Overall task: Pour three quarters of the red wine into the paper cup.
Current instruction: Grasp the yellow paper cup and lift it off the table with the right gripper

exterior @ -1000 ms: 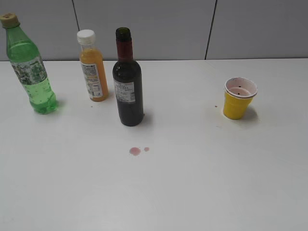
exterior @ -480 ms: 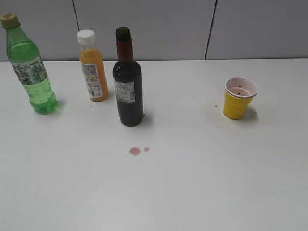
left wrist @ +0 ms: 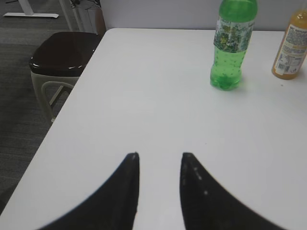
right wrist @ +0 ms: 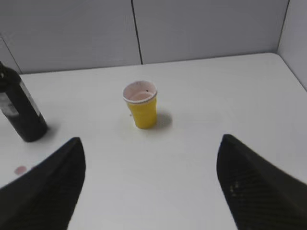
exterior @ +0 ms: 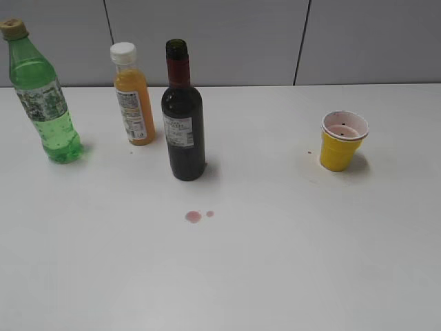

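Nothing moved | wine bottle white label unreadable | paper cup plain

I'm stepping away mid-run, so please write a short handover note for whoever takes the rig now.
Left gripper: partly open, empty, over bare table.
Right gripper: wide open, empty, facing the yellow paper cup.
Wine bottle: upright, uncapped, apart from the cup, beside the orange juice bottle and green soda bottle.
Done: nothing gripped; cup inside only pink-stained. Small red drops lie before the wine bottle.
Left: grasp wine bottle, pour three quarters into cup.
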